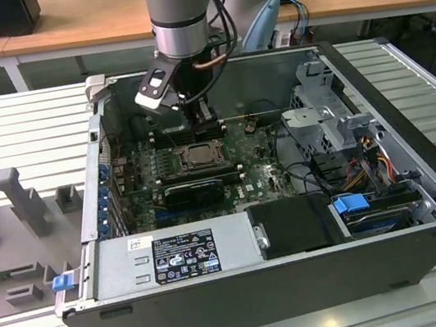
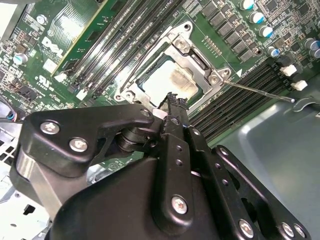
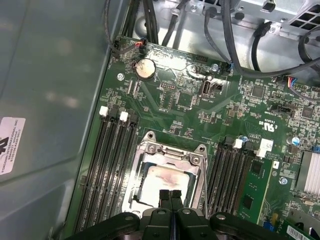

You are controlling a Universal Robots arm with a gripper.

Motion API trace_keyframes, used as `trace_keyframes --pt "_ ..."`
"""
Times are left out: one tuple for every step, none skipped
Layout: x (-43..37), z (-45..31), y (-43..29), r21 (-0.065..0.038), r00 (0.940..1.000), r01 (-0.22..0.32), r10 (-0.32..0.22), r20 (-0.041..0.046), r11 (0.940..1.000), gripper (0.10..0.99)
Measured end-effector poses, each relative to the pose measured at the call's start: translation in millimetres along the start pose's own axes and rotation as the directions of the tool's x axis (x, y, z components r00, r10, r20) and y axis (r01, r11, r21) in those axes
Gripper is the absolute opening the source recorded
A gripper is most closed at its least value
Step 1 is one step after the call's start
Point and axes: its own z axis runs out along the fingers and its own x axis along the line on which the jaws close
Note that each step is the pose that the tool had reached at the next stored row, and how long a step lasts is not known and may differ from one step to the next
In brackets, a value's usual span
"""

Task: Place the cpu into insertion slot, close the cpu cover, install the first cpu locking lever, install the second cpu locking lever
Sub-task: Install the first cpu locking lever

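1. One computer case, holding one motherboard.
2. One cpu; one cpu cover framing it.
3. Two banks of memory slots, one on either side of the cpu.
4. One coin cell.
5. One power supply.
6. One gripper, with two fingers.

We are seeing a black label with white print lying on the power supply, with a small white label near its corner; both are too small for us to make out. In the first wrist view, a white sticker is sitting on the case wall, its print blurred. In the second wrist view, we are noticing white lettering on the motherboard.
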Motion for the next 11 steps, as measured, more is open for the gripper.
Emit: trace_keyframes --pt "0.0 0.0 0.0 0.0 1.0 0.005 -0.005 -0.0003 1.0 0.106" --pt "-0.1 0.0 0.0 0.0 1.0 0.009 -0.009 -0.0005 1.0 0.106" --pt "-0.1 0.0 0.0 0.0 0.9999 0.012 -0.012 -0.0006 0.9999 0.106" --pt "-0.1 0.0 0.0 0.0 0.9999 0.015 -0.015 -0.0008 0.9999 0.106" --pt "-0.2 0.0 0.0 0.0 0.9998 0.02 -0.02 -0.0011 0.9998 0.106" --pt "-0.3 0.0 -0.1 0.0 0.9996 0.028 -0.028 -0.0014 0.9996 0.106" --pt "-0.3 0.0 -0.1 -0.001 0.9991 0.043 -0.043 -0.0022 0.9991 0.106" --pt "-0.3 0.0 -0.1 -0.001 0.9982 0.061 -0.061 -0.0031 0.9982 0.106" --pt "-0.3 0.0 -0.1 -0.002 0.9951 0.098 -0.098 -0.005 0.9952 0.106" --pt "-0.3 0.0 -0.1 -0.002 0.9924 0.123 -0.123 -0.0063 0.9924 0.106" --pt "-0.3 0.1 -0.1 -0.003 0.99 0.141 -0.141 -0.0072 0.99 0.106"
